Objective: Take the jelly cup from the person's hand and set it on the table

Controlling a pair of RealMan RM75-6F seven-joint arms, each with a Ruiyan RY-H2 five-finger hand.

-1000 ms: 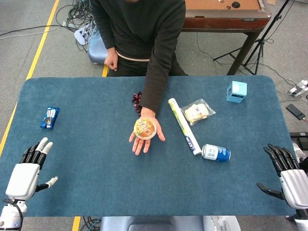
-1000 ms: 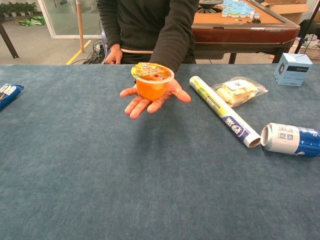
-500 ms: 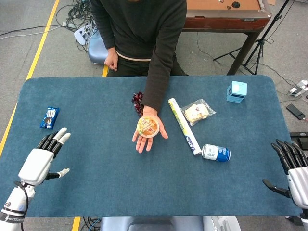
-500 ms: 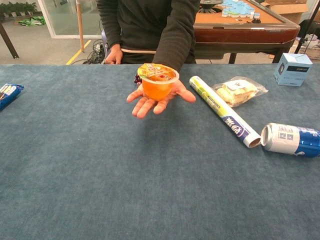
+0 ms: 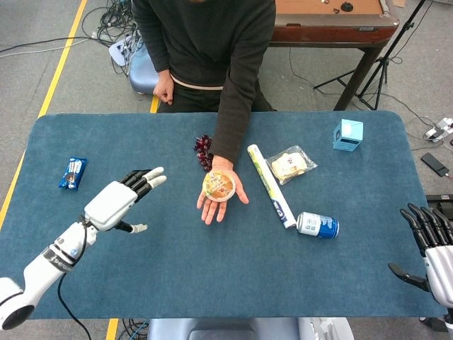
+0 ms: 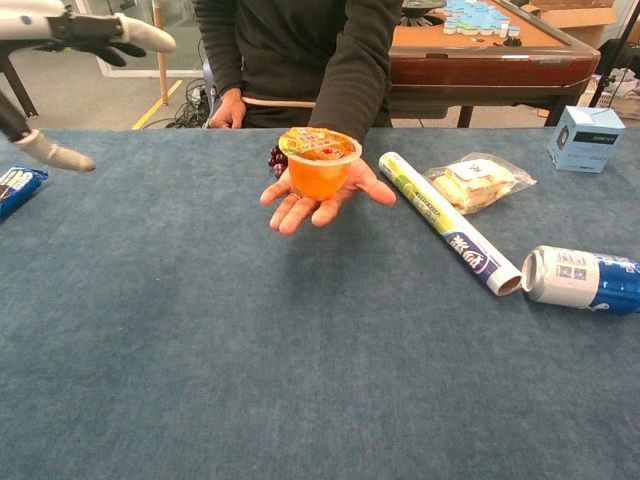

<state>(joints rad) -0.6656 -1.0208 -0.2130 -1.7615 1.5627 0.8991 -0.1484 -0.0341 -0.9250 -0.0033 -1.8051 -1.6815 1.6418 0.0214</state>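
An orange jelly cup with a printed foil lid sits on the person's open palm, held over the middle of the blue table. My left hand hovers to the left of the cup, fingers spread and pointing toward it, holding nothing and well short of the cup. My right hand stays at the table's right edge, fingers apart and empty; the chest view does not show it.
Dark grapes lie behind the person's wrist. A white tube, a bagged snack, a lying blue can and a small blue box fill the right side. A blue wrapper lies far left.
My left hand has swung up and right from the table's left edge toward the cup. The person's hand and cup shifted slightly. My right hand barely moved.
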